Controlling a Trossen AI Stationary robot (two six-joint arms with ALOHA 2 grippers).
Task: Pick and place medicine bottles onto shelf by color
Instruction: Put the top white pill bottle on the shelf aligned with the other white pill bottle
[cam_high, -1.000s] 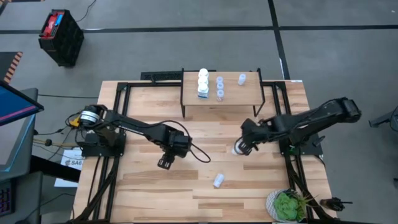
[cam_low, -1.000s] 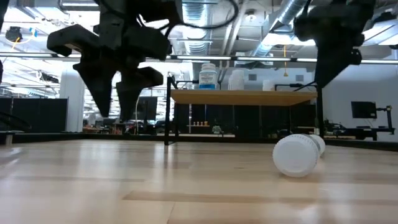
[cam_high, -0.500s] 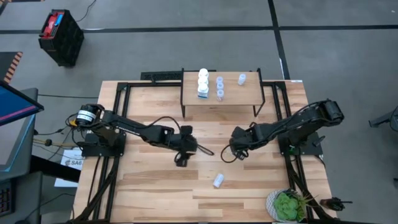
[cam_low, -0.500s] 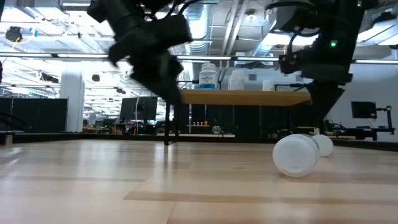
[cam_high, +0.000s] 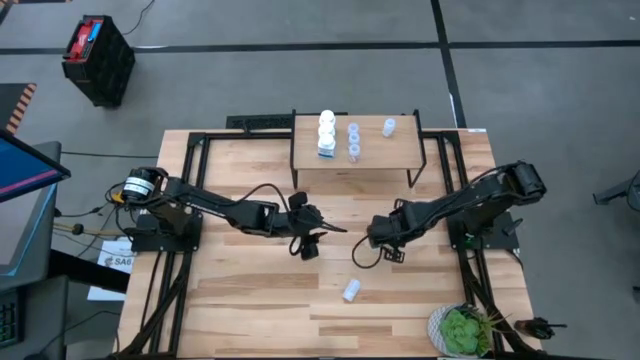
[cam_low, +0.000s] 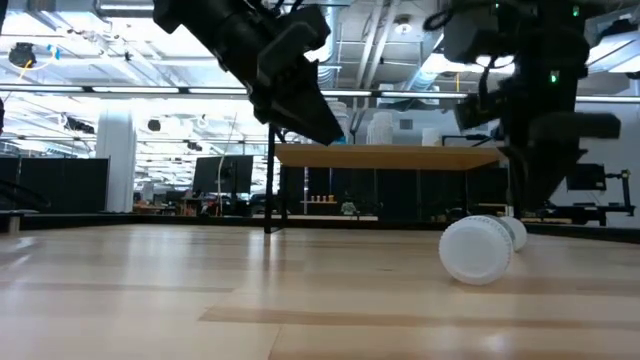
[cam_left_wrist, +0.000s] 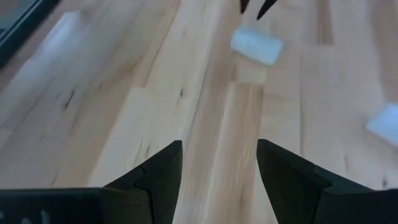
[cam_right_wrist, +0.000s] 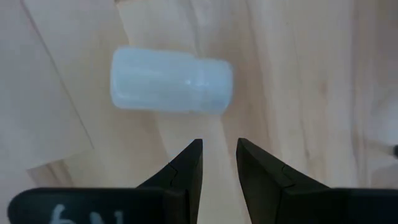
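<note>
On the shelf (cam_high: 372, 160) stand white bottles (cam_high: 326, 126) at its left and pale blue bottles (cam_high: 353, 140) beside them, with one more (cam_high: 388, 126) to the right. A pale blue bottle (cam_right_wrist: 171, 79) lies on its side on the table just ahead of my right gripper (cam_right_wrist: 219, 155), whose fingers stand a narrow gap apart, touching nothing. The same bottle is hidden in the high view (cam_high: 357, 258). Another bottle (cam_high: 351, 290) lies nearer the front edge, large in the low view (cam_low: 477, 250). My left gripper (cam_high: 308, 245) is open and empty above mid-table.
A potted green plant (cam_high: 462, 330) stands at the table's near right corner. The shelf's black legs (cam_high: 294, 172) stand on the far part of the table. The two arms' grippers are close together at mid-table. Bare wood lies at the near left (cam_high: 230, 310).
My left gripper has gone toward the table's right edge and slightly toward the far edge, turning to point at the lying bottles. My right gripper has come down lower over the table, hardly moving sideways.
</note>
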